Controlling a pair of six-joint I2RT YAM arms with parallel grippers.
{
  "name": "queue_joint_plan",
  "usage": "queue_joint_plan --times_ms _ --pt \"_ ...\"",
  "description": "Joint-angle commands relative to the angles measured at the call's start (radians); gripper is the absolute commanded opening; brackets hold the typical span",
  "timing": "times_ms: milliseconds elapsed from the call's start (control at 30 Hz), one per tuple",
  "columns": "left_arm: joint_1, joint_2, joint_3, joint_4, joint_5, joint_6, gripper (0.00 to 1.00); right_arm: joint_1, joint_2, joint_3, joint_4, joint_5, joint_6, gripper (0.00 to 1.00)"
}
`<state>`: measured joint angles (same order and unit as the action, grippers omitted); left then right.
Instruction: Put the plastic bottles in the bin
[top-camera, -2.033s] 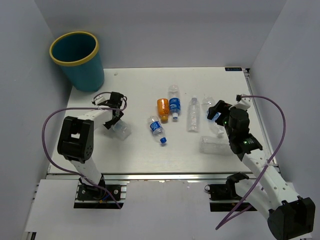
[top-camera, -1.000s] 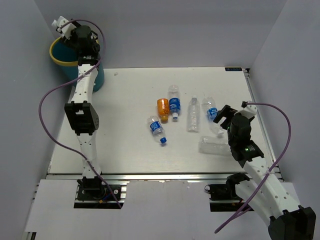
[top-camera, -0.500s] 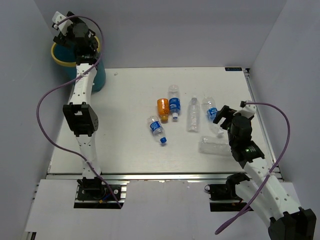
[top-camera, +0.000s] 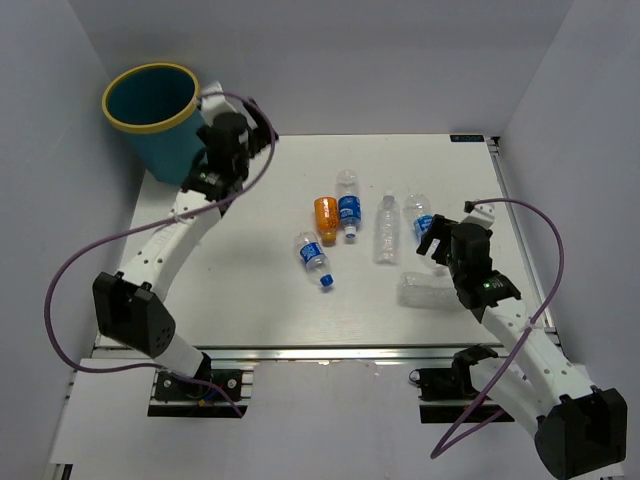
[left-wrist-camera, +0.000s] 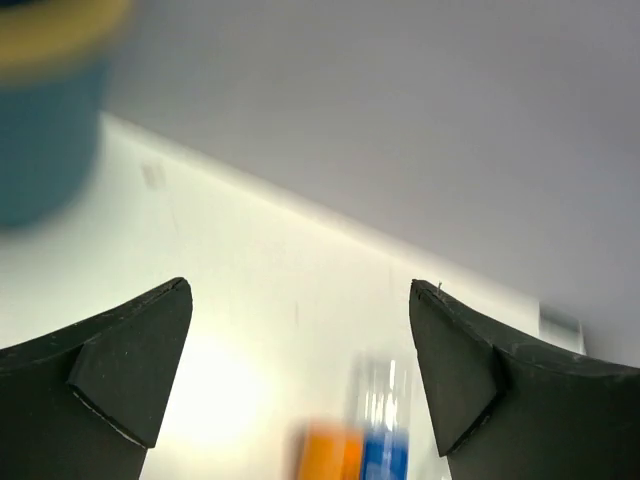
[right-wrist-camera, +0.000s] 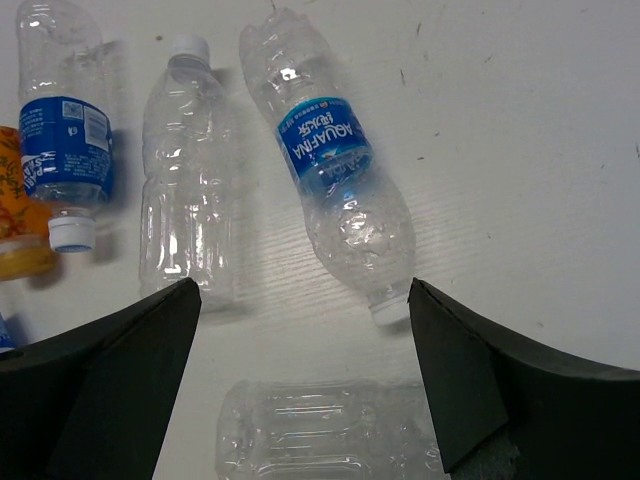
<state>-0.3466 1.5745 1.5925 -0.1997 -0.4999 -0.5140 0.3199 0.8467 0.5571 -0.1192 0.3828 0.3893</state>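
The teal bin (top-camera: 168, 150) with a yellow rim stands at the table's back left; it shows blurred in the left wrist view (left-wrist-camera: 45, 120). My left gripper (top-camera: 258, 122) hangs open and empty just right of the bin (left-wrist-camera: 300, 290). Several plastic bottles lie mid-table: an orange one (top-camera: 326, 218), blue-labelled ones (top-camera: 348, 207) (top-camera: 315, 256) and a clear one (top-camera: 387, 230). My right gripper (top-camera: 432, 240) is open above the Aquafina bottle (right-wrist-camera: 338, 185), with the larger clear bottle (right-wrist-camera: 320, 430) lying crosswise just below its jaws (right-wrist-camera: 302, 290).
White walls close in the table at the back and on both sides. A small blue tag (top-camera: 466, 138) sits at the back right corner. The left arm's purple cable (top-camera: 75, 270) loops over the table's left edge.
My left arm has swung from above the bin to the right, over the table's back, with its gripper now open. The right gripper has edged slightly left over the bottles.
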Motion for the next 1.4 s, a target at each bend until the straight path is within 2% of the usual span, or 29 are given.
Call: queue_joint_plan --times_ms 0,133,267,367,467,600,767,833,867,967,1033,1133,1167,1200,1267,1300,1367 --pt "-0.023 -0.062 -0.245 -0.093 0.139 -0.142 0.98 -0.008 0.011 0.061 -0.059 0.025 0.051 0.89" --pt "-0.038 -0.096 -0.402 -0.099 0.308 -0.239 0.98 -0.008 0.003 0.038 -0.077 0.059 0.071 0.89" --pt "-0.075 -0.021 -0.411 -0.225 0.354 -0.284 0.98 -0.008 -0.018 0.020 -0.080 0.064 0.074 0.89" --pt "-0.135 0.005 -0.482 -0.170 0.426 -0.302 0.98 -0.010 -0.024 0.017 -0.076 0.086 0.071 0.89" --pt "-0.193 0.047 -0.499 -0.156 0.428 -0.325 0.98 -0.012 -0.021 0.015 -0.071 0.070 0.063 0.89" --pt "-0.212 0.119 -0.522 -0.097 0.498 -0.354 0.98 -0.012 -0.026 -0.003 -0.068 0.048 0.060 0.89" --pt "-0.238 0.206 -0.490 -0.107 0.491 -0.351 0.97 -0.010 -0.031 -0.008 -0.071 0.076 0.059 0.89" --pt "-0.238 0.213 -0.473 -0.129 0.486 -0.343 0.88 -0.010 -0.028 -0.010 -0.069 0.076 0.060 0.89" --pt "-0.238 0.202 -0.467 -0.156 0.472 -0.340 0.76 -0.010 -0.028 -0.008 -0.068 0.073 0.060 0.89" --pt "-0.233 0.144 -0.416 -0.226 0.342 -0.336 0.58 -0.010 -0.026 -0.009 -0.068 0.070 0.059 0.89" --pt "-0.212 0.116 -0.326 -0.276 0.218 -0.308 0.53 -0.010 -0.026 -0.011 -0.065 0.064 0.057 0.89" --pt "-0.100 0.072 -0.172 -0.357 0.169 -0.250 0.43 -0.010 -0.026 -0.005 -0.066 0.060 0.046 0.89" --pt "-0.051 0.041 -0.151 -0.322 0.196 -0.238 0.40 -0.010 -0.029 -0.006 -0.068 0.064 0.046 0.89" --pt "0.048 0.023 -0.141 -0.281 0.220 -0.238 0.36 -0.010 -0.035 -0.009 -0.063 0.067 0.046 0.89" --pt "0.124 0.001 -0.099 -0.178 0.225 -0.225 0.35 -0.010 -0.040 -0.017 -0.047 0.053 0.034 0.89" --pt "0.165 -0.008 -0.074 -0.147 0.196 -0.210 0.35 -0.010 -0.040 -0.020 -0.034 0.048 0.026 0.89" --pt "0.207 -0.001 0.016 -0.084 0.048 -0.161 0.39 -0.010 -0.041 -0.023 -0.022 0.031 -0.003 0.89"
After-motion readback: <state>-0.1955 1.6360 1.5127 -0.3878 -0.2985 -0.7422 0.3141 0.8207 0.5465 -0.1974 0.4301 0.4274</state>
